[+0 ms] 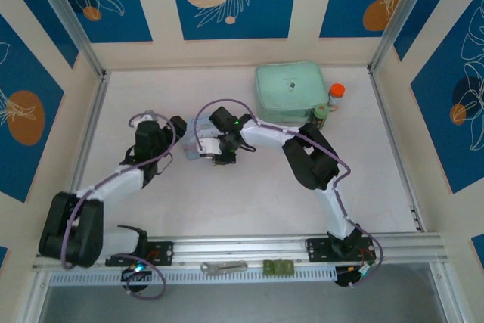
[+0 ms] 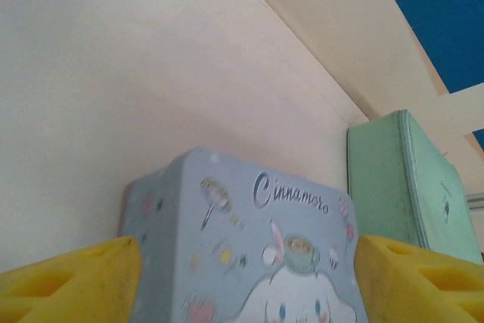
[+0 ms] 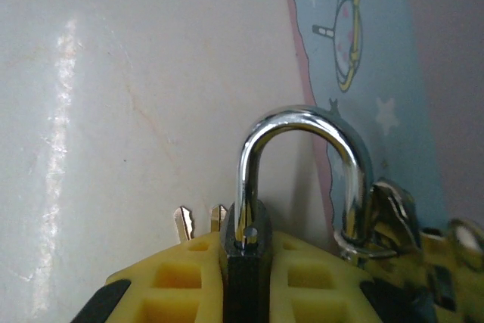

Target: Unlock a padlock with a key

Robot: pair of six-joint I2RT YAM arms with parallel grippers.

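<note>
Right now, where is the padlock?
In the right wrist view, the padlock is clamped in the right gripper, its dark body between the yellow fingers. The blue tin is just to its right.

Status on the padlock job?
Right gripper shut on padlock, shackle up. Left gripper astride tin, grip unclear. Two keys peek beside padlock, tin close by.

White shells over black joint housings on left arm [image 1: 121, 179] and right arm [image 1: 333, 203], chunky black bases. Lilac cable looped loosely along each. Small green LED lit on right wrist [image 1: 237, 120], another by left base [image 1: 136, 268]. Left gripper [image 2: 246, 277] and right gripper [image 3: 246, 270]: bright yellow fingers [image 3: 181, 281], moulded square pockets, black trim at outer corners
</note>
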